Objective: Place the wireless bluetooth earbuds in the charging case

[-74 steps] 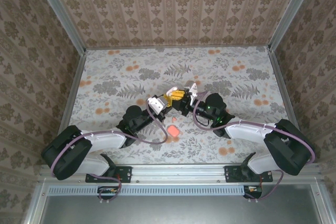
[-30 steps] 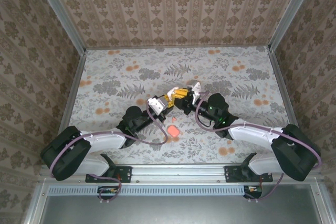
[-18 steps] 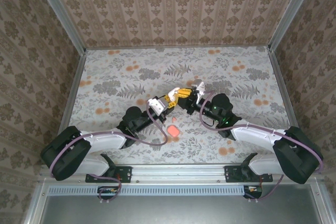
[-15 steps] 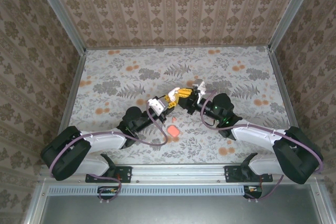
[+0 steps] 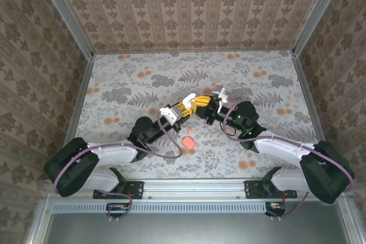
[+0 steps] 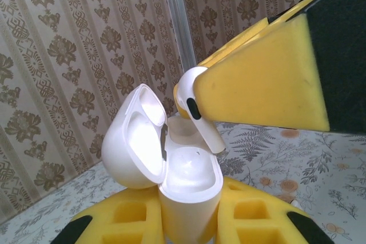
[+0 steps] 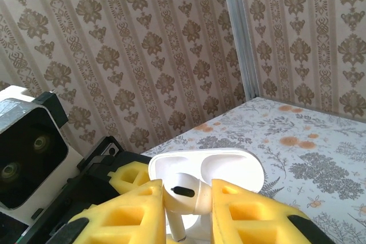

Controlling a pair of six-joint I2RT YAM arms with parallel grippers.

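Note:
The white charging case [image 6: 189,181] stands upright between the yellow foam fingers of my left gripper [image 6: 189,218], which is shut on it; its lid [image 6: 134,141] hangs open to the left. One white earbud [image 6: 197,107] hovers just above the case's open top, stem pointing down toward it. My right gripper [image 7: 186,210] is shut on that earbud [image 7: 186,190], with the open case [image 7: 229,167] right behind it. From above, the left gripper [image 5: 184,107] and the right gripper [image 5: 200,103] meet tip to tip at mid-table.
A small pinkish-red piece [image 5: 187,141] lies on the floral table surface [image 5: 131,84] just in front of the left arm. Patterned walls enclose the table on three sides. The left wrist camera housing [image 7: 28,147] sits close to the right fingers.
My right arm has shifted a little to the right, earbud still in its grip, and now holds it over the open case. The left gripper and case have stayed put.

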